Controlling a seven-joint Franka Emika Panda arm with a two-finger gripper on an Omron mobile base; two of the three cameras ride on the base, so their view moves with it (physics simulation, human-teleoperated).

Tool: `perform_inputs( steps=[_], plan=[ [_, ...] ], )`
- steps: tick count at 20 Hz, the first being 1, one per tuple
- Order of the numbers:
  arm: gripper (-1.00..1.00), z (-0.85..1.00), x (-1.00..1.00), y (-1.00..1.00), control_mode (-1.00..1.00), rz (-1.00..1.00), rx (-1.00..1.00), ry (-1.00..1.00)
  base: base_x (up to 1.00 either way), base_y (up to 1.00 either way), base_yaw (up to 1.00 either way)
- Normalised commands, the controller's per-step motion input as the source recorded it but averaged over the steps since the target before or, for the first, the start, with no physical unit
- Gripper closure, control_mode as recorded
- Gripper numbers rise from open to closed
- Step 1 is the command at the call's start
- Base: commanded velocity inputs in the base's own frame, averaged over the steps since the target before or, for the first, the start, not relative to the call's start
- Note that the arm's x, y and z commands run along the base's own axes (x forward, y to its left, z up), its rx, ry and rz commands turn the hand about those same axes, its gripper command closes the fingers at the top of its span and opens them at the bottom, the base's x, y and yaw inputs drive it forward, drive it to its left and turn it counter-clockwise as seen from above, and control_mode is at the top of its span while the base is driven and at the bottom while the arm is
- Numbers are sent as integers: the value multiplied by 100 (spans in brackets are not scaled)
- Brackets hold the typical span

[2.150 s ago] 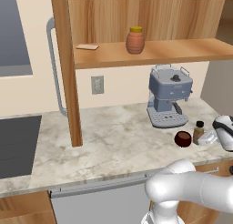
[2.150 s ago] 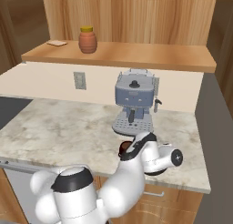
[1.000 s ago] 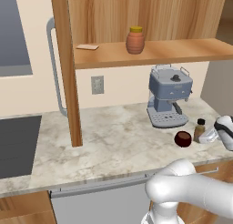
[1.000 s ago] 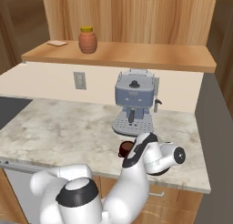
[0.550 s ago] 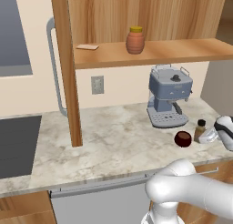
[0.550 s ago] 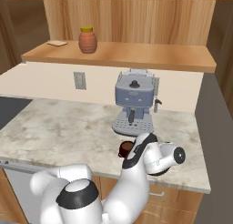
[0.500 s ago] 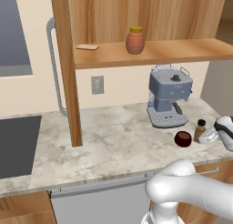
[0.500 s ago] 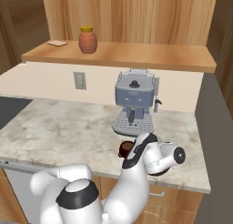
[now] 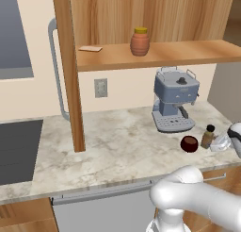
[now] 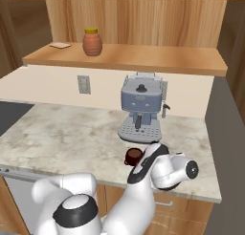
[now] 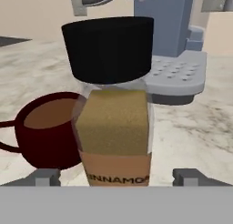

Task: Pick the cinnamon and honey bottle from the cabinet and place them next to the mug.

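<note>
Right now I'm looking along the gripper (image 11: 116, 176) in the hand view, and its two grey fingertips (image 11: 45, 176) are standing wide apart at the lower edge, one on each side of the cinnamon (image 11: 113, 104), neither pressing on it. That bottle is standing upright at centre frame, black cap up, with the mug (image 11: 43, 134) just beside it at lower left and the coffee machine (image 11: 175, 45) behind at upper right.

From the left base view I'm getting the layout: the cinnamon (image 9: 207, 136) is sitting on the counter (image 9: 117, 141) at the right edge, close to the mug (image 9: 189, 143), while the honey bottle (image 9: 140, 41) is resting on the shelf of the cabinet (image 9: 164, 54) in the upper middle.

In the right base view the honey bottle (image 10: 92, 42) is showing at upper left, and the mug (image 10: 133, 156) is peeking out beside my arm, which is covering the cinnamon.
</note>
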Motion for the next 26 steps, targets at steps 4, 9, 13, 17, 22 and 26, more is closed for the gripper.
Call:
perform_inputs(
  steps=[4, 9, 13, 17, 22, 26],
  plan=[
    [-100, 22, -34, -6, -100, -5, 0, -7, 0, 0, 0],
    [-100, 55, -23, 0, -100, -7, 0, -9, 0, 0, 0],
    [-100, 74, -36, 0, -100, -12, 0, -4, 0, 0, 0],
    [-100, 78, -26, 3, -100, -17, 0, 2, 0, 0, 0],
    [-100, 77, -5, 45, -100, -23, -2, 15, 0, 0, 0],
    [-100, 78, -7, 57, -100, -27, -4, 19, 0, 0, 0]
  ],
)
